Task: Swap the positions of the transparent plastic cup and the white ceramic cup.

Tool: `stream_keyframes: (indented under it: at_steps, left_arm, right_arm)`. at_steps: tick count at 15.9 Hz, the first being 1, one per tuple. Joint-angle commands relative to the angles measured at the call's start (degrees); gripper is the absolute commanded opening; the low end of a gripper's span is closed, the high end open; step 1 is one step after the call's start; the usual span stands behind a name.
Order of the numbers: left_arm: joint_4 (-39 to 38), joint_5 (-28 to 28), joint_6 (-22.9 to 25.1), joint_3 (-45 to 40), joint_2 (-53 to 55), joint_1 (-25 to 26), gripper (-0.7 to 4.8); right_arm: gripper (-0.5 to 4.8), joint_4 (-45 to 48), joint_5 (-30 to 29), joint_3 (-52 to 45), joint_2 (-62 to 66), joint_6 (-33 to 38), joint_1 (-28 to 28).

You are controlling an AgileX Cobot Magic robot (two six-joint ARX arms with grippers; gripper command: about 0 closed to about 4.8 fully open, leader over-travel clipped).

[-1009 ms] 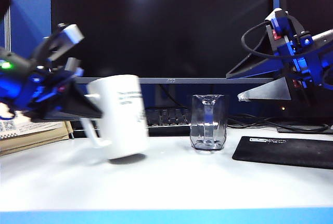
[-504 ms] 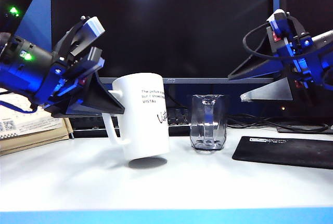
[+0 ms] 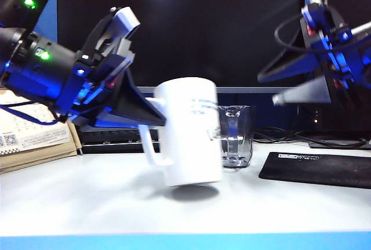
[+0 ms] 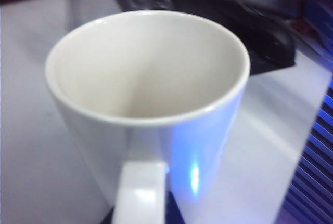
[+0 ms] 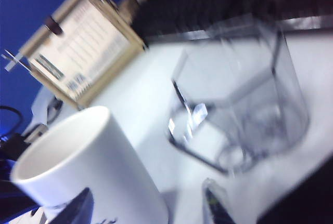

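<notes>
Two claws: left claw [image 3: 152, 116] gripping raised white ceramic cup [image 3: 190, 131], right claw [image 3: 278, 87] wide.

I see the white ceramic cup [image 3: 190, 131] held above the table [image 3: 116, 203], left of and nearer than the transparent plastic cup [image 3: 236, 137], which stands on it.

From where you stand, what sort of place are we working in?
Most likely an office desk: a large dark monitor, a keyboard behind the white ceramic cup, and a black mouse pad on the white table.
</notes>
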Motion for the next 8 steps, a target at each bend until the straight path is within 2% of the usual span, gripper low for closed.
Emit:
stream_keyframes:
  at_steps: [1, 5, 8]
  left_arm:
    - [1.6, -1.1, 0.0, 0.6, -0.4, -0.6, -0.06]
    - [0.7, -0.9, -0.4, 0.6, -0.4, -1.7, -0.06]
    - [0.2, -1.1, -1.0, 0.6, -0.4, -2.2, -0.06]
  right_arm:
    - [2.71, 1.1, 0.0, 0.2, 0.4, -0.5, 0.1]
    - [2.71, 2.3, -0.5, 3.5, 8.4, -1.2, 0.1]
    - [2.72, 2.2, -3.3, 6.6, 12.3, -1.2, 0.1]
